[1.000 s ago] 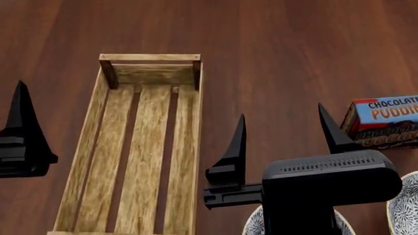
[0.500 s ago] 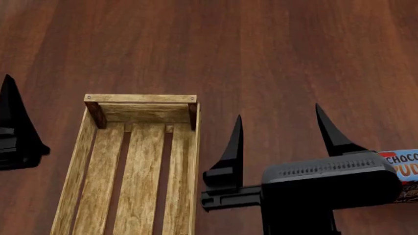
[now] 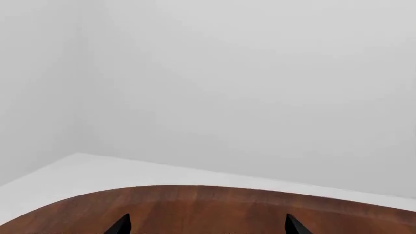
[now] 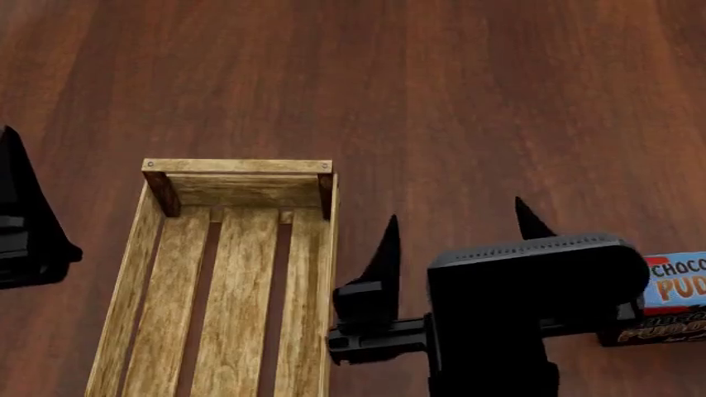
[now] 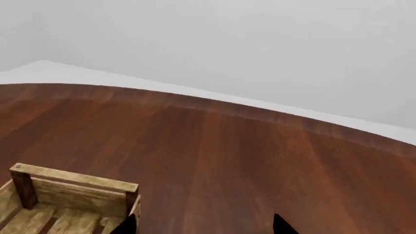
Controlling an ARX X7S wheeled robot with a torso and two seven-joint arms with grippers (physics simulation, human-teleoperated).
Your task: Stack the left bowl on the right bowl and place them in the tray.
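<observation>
Dark wooden tabletop is filling the head view, with no bowls showing — a second ago two patterned rims were peeking in at the near edge, so grasping is still ahead. Left gripper (image 4: pixel 28 240) is hanging empty; its spread I cannot tell. Tray (image 4: pixel 237 190) is lying empty mid-table. Right gripper (image 4: pixel 458 231) is spreading wide, holding nothing, beside the pudding box (image 4: pixel 673 289).

The bench (image 4: pixel 464 99) is dark reddish-brown woodgrain. The tray (image 4: pixel 237 169) is pale tan planks with darker corner posts. Both claws look black; the pudding box (image 4: pixel 673 298) shows blue, red, and apparently brown.
</observation>
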